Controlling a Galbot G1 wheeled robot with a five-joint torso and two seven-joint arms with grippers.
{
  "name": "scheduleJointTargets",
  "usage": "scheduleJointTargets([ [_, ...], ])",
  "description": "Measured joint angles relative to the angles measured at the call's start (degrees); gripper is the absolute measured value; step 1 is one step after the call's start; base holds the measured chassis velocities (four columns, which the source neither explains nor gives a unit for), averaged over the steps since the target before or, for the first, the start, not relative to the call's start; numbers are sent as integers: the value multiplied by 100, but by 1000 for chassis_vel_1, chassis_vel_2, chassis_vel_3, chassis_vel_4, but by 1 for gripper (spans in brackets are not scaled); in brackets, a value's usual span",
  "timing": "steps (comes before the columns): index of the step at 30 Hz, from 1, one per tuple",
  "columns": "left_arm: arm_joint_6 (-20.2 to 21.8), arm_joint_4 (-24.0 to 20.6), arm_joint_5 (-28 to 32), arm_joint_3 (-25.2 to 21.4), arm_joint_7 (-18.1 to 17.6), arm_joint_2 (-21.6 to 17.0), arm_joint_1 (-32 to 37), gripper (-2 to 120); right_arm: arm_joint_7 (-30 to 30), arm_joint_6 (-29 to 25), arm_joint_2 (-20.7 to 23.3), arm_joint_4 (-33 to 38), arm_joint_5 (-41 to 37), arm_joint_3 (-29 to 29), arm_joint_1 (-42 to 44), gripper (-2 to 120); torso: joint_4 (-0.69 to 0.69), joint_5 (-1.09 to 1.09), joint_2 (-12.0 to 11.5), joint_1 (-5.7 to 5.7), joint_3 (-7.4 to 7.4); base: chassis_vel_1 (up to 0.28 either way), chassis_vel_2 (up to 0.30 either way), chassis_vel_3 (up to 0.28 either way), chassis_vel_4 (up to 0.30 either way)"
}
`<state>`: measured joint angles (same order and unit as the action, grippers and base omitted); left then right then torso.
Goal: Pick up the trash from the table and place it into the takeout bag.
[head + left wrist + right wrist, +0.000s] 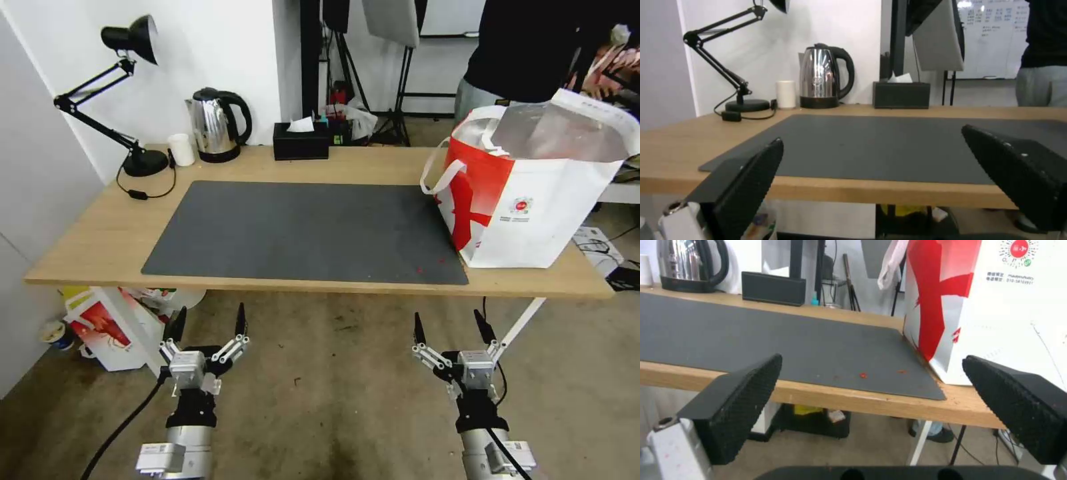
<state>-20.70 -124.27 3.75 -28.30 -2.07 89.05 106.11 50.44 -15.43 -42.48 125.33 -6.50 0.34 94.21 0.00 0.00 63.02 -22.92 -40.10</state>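
Observation:
The table (pixel 100 227) is a long light-wood top with a dark grey mat (pixel 300 227) across its middle. The takeout bag (pixel 533 200), white with red panels and foil lining, stands open at the table's right end, and its side (pixel 996 306) shows in the right wrist view. The trash is out of view. My left gripper (pixel 211 312) hangs open in front of and above the table's front edge, facing the mat (pixel 889 146). My right gripper (pixel 447 316) is open at the same height, near the bag's corner. Nothing is between either pair of fingers.
A black desk lamp (pixel 133 100), a small white cup (pixel 181 149), a steel kettle (pixel 217 127) and a black tissue box (pixel 301 141) line the far edge. Red crumbs (pixel 420 270) dot the mat's front right. A white box with a lobster picture (pixel 107 330) sits under the table.

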Motion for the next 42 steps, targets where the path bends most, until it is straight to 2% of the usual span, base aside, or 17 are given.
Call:
scheduleJointTargets([
  [26,273,-153,-272,-217,35,-37,24,100,0,0,0,0,0,0,0,100,0,0,0,0,0,0,0,0,0],
  [42,366,-280,-196,-344,50,-123,8,100,0,0,0,0,0,0,0,100,0,0,0,0,0,0,0,0,0],
])
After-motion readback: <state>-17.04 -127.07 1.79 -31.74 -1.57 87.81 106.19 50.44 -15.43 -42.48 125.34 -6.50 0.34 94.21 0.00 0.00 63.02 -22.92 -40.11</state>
